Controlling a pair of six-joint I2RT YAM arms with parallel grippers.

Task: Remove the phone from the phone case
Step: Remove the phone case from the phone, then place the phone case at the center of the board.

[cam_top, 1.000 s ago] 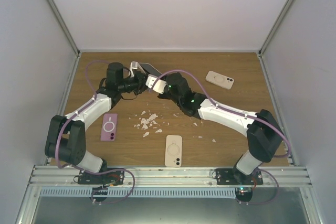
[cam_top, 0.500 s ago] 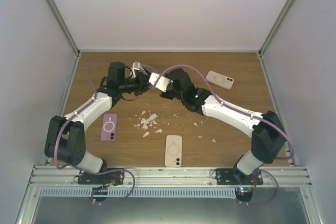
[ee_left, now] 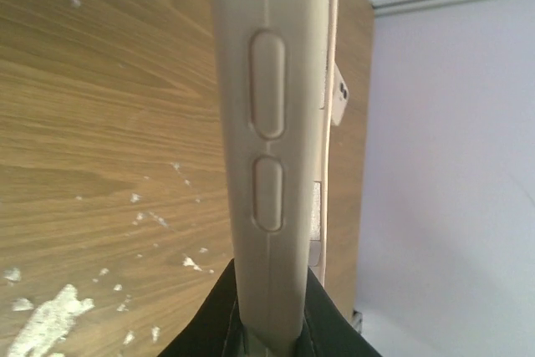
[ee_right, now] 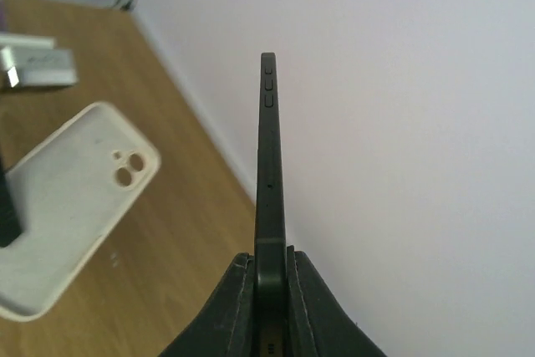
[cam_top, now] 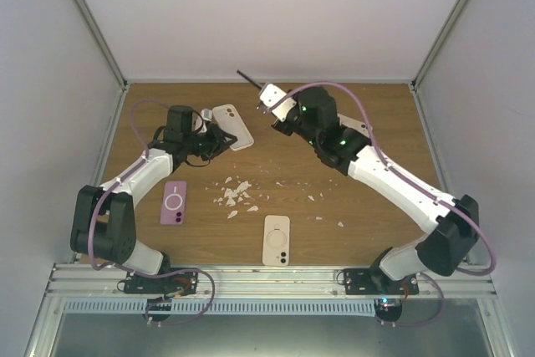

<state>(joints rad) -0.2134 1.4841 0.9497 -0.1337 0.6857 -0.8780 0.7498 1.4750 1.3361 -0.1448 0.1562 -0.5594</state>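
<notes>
Wood tabletop point(cam_top: 217, 240), white crumbs point(cam_top: 236, 194); pale walls point(cam_top: 267, 14); left pincer point(ee_left: 267, 332) grips cream case point(ee_left: 263, 123).

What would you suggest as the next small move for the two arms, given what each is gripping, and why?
Probably lower the right gripper and lay the phone flat on a bare patch of the table. The phone is already fully clear of the beige case, which the left gripper holds separately, so setting things down seems to be all that is left.
</notes>
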